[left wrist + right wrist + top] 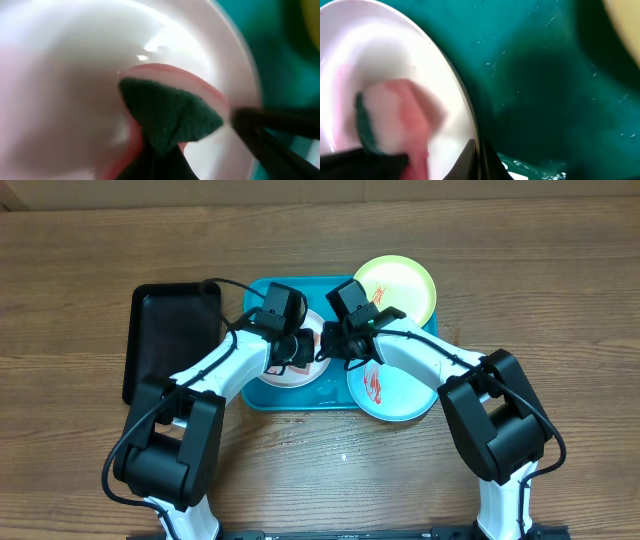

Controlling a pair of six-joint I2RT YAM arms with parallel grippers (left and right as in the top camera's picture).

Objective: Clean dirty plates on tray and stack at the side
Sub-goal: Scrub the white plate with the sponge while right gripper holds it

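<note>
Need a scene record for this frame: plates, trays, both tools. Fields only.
white plate: on teal tray, pink smears
mint-green plate: red smear, overhangs the teal tray's near right edge
yellow-green plate: at the teal tray's far right corner, overhanging
left tool: shut on green sponge, pressed to white plate
right tool: appears to pinch white plate's rim
black tray: left of teal tray

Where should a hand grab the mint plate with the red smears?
Probably its front-right rim, coming in from the table side. The mint plate is shallow, so only the thin rim offers a pinch, and that stretch sticks out past the tray, clear of the white plate. The right hand looks clamped on the white plate's rim now.
</note>
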